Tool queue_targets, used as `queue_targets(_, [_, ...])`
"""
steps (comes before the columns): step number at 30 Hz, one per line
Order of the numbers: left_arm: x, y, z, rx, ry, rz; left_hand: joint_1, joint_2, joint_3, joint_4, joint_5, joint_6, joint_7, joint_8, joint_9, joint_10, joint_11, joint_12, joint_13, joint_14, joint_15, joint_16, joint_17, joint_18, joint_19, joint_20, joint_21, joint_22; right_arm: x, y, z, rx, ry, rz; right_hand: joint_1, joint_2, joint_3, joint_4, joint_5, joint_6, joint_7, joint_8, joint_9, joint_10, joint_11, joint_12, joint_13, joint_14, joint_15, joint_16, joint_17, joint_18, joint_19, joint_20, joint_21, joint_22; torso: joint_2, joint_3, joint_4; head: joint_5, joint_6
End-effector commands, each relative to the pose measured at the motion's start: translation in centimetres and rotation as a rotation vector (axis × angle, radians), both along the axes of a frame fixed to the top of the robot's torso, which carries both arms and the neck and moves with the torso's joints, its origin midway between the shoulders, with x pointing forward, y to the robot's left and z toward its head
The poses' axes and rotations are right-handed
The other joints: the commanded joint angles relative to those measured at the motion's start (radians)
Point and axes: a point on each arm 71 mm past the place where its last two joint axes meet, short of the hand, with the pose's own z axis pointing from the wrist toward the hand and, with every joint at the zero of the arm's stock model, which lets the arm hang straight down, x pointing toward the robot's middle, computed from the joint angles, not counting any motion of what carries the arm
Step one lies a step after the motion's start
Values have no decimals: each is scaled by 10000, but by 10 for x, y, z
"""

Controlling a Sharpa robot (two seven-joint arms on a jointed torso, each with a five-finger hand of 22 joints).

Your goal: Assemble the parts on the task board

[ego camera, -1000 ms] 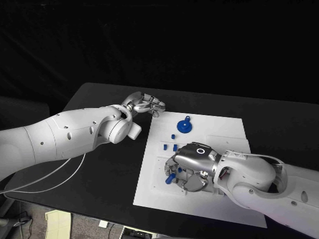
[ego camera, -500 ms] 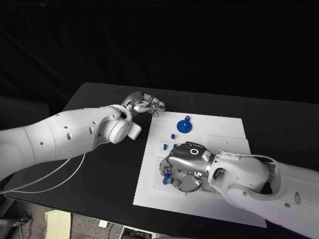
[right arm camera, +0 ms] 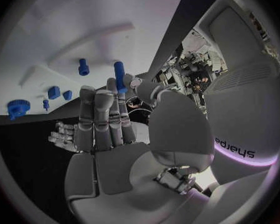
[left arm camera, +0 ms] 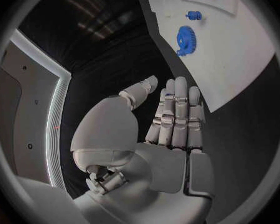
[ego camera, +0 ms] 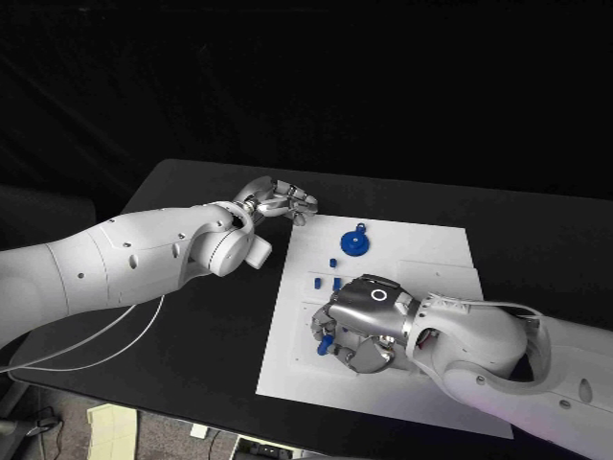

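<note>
Right hand [ego camera: 358, 326] is above the task board [ego camera: 431, 244], pinching a blue peg [right arm camera: 119, 76]. Left hand [ego camera: 277, 200] is empty, fingers straight, hovering over the tabletop [ego camera: 182, 187].

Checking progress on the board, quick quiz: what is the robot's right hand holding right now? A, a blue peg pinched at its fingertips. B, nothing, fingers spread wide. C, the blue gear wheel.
A: the right wrist view shows the right hand pinching a blue peg at its fingertips, while the blue gear lies apart on the task board.

1 task board [ego camera: 431, 251], 2 hands, several blue parts
</note>
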Motion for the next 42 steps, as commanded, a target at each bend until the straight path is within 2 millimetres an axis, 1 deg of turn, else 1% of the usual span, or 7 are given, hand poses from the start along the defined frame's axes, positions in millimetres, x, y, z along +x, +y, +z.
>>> queue_targets(1, [0,-2,1,-48,-18,-142,-6,92,-4,17,4,-65,14,51,-13,-73,11,-32,15,67,29,-60,14,-160,-11,-97,-60,15,-1,0,3,-194,-233,6,-22,67,26,-38,61,55,9,44,23,91,-12,59,10,-15,-72,38,15,366,-5,-71,43,195,0,-2,-10,0,5])
queue_targets(12, [0,-2,1,-44,2,-146,-15,99,-5,27,5,-66,14,55,-16,-75,12,-33,16,68,30,-69,25,-162,-10,-96,-66,20,1,-3,7,-280,-439,-83,-28,57,42,-40,61,68,4,50,31,104,-18,62,21,-9,-77,50,25,366,2,-73,55,194,4,-7,-2,1,14])
queue_targets(18, [0,-2,1,-41,-2,-133,-19,100,-6,31,5,-68,15,55,-17,-76,12,-33,16,68,31,-72,29,-162,-10,-95,-68,22,3,-4,6,-538,-334,-67,-28,52,48,-42,61,71,2,51,33,107,-19,62,24,-9,-78,53,28,366,3,-73,58,193,4,-7,7,16,-4])
queue_targets(23, [0,-2,1,-41,0,-133,-20,98,-7,32,5,-69,14,56,-18,-76,12,-33,16,69,31,-75,34,-162,-9,-95,-70,24,3,-3,5,-540,-169,8,-33,49,51,-41,60,72,2,51,35,108,-19,61,26,-10,-79,56,31,365,3,-73,60,193,-1,-14,-3,18,-28])
queue_targets(42, [-1,-2,1,-41,3,-136,-15,99,-4,33,6,-70,13,60,-21,-77,11,-33,18,70,30,-83,46,-161,-9,-97,-76,29,3,0,5,-555,-22,84,-52,56,53,-38,61,72,2,50,39,110,-19,58,33,-17,-78,64,40,366,-2,-70,65,192,3,-4,8,34,-72])
